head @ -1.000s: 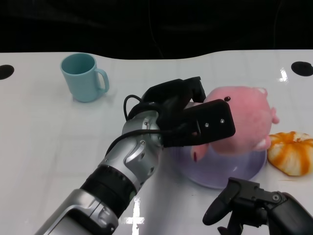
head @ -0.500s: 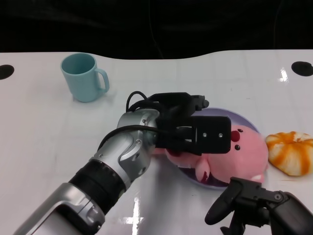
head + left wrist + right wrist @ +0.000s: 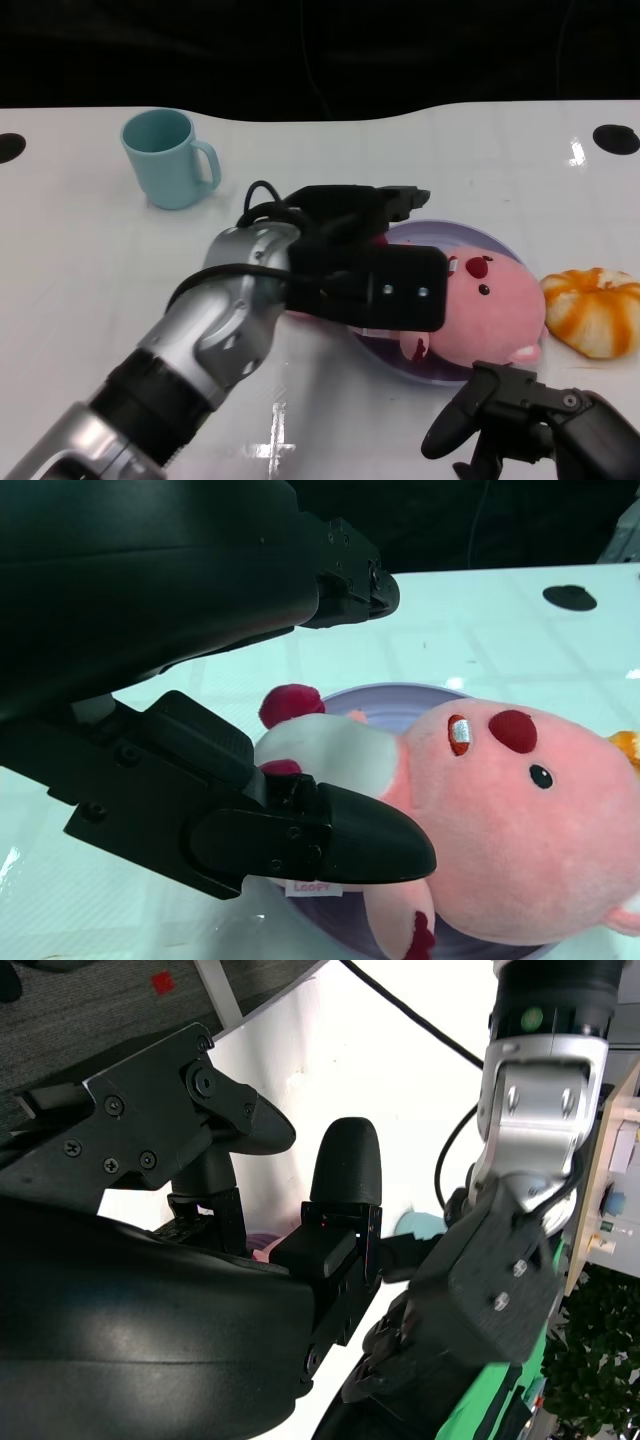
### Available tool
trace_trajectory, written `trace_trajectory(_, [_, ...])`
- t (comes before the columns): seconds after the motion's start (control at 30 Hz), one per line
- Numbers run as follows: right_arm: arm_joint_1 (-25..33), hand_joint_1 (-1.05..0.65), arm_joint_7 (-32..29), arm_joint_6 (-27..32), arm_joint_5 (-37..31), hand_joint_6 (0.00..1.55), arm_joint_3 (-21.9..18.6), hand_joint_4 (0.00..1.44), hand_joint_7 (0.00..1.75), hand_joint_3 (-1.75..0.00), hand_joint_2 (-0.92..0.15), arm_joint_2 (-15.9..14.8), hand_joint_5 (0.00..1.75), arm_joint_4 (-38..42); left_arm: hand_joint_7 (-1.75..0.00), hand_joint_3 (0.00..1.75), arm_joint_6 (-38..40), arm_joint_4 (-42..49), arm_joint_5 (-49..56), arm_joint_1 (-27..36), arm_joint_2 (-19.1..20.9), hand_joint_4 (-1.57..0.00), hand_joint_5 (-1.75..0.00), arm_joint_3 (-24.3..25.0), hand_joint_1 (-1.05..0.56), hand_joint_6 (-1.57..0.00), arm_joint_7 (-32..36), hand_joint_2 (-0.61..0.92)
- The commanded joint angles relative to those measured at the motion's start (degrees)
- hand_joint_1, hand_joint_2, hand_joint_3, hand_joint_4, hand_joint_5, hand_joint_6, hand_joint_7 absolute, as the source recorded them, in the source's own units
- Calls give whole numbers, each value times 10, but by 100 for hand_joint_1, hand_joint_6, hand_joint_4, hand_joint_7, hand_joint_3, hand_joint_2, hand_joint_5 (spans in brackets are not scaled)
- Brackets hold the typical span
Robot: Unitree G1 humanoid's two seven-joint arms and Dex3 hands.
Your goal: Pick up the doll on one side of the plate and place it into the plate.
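The pink plush doll [image 3: 490, 305] lies on its back in the lilac plate [image 3: 470, 238], face up, filling most of it. My left hand [image 3: 365, 265] is at the doll's left side, over the plate's left rim, fingers spread apart and holding nothing. In the left wrist view one finger reaches high above the doll [image 3: 500, 820] and the other lies by its white belly, with the plate [image 3: 400, 700] beneath. My right hand [image 3: 525, 425] stays low at the front right, fingers apart and empty.
A teal mug [image 3: 168, 157] stands at the back left. An orange and white pumpkin toy [image 3: 597, 310] lies just right of the plate. The right wrist view shows my left forearm [image 3: 540, 1110] beyond my right hand [image 3: 200, 1260].
The doll came down from above the plate and now lies in it. My left hand let go of it and drew back to the left.
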Motion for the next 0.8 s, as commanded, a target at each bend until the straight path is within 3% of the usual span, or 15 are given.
trace_trajectory(0.03, [0,-13,1,4,5,59,-8,62,124,-98,-60,-6,161,-5,-2,43,-8,-58,-27,31,27,-7,-12,35,-94,-11,-12,92])
trace_trajectory(0.1, [-1,-12,1,2,6,59,-8,63,124,-98,-60,-6,161,-4,-4,44,-23,-83,-47,49,37,-11,-17,53,-88,-15,-11,92])
trace_trajectory(0.2, [-1,-12,1,4,7,59,-9,63,125,-99,-59,-6,161,-4,-7,47,-39,-103,-64,66,47,-2,-52,67,-83,-19,-8,92])
trace_trajectory(0.33, [-1,-12,4,6,13,58,-12,62,124,-99,-59,-8,162,-4,-11,43,-54,-158,-113,122,52,-4,-64,111,-73,-27,1,92])
trace_trajectory(0.4, [-1,-12,3,6,13,58,-12,62,125,-98,-60,-8,162,-4,-15,29,-61,-184,-139,151,47,-10,-76,133,-56,-36,10,92])
trace_trajectory(0.53, [-1,-12,3,5,12,58,-10,62,125,-97,-60,-7,162,-4,-19,21,-79,-227,-189,212,25,-21,-87,175,-41,-47,41,91])
trace_trajectory(0.63, [-2,-12,4,5,10,58,-10,62,125,-97,-60,-9,161,-4,-31,21,-95,-257,-238,264,-3,-44,-100,209,-31,-72,72,87])
trace_trajectory(0.67, [-2,-12,4,4,9,58,-10,62,125,-97,-60,-9,161,-4,-35,33,-100,-264,-258,279,-9,-51,-103,218,-29,-77,73,82])
trace_trajectory(0.73, [-2,-11,4,4,9,59,-10,63,125,-97,-60,-9,161,-4,-48,74,-105,-278,-288,303,-15,-65,-108,232,-23,-82,72,62])
trace_trajectory(0.8, [-2,-11,5,4,12,59,-10,62,125,-98,-60,-8,161,-4,-60,101,-99,-296,-313,327,-15,-75,-110,242,-18,-87,66,51])
